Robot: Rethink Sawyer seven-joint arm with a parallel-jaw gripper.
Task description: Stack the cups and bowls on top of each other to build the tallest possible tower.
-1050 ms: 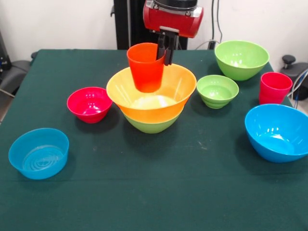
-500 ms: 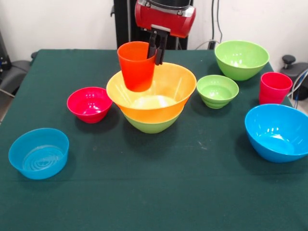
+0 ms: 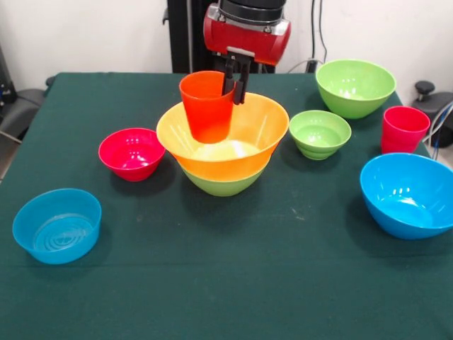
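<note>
Front view is showing the orange cup [image 3: 207,106] hanging upright from the gripper [image 3: 234,86], whose black fingers are pinching its rim on the side toward the green bowls. It is hovering partly inside the wide orange bowl [image 3: 248,145], which is sitting nested in a green bowl [image 3: 221,183] on the dark green table [image 3: 226,283]. No readable writing is showing anywhere.

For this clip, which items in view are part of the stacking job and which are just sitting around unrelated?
Part of the job:
- orange cup, held by the hand
- wide orange bowl nested in a big green bowl
- second big green bowl
- small green bowl
- small red bowl
- small blue bowl
- big blue bowl
- red cup

Lying about:
- cables beside the table
</note>
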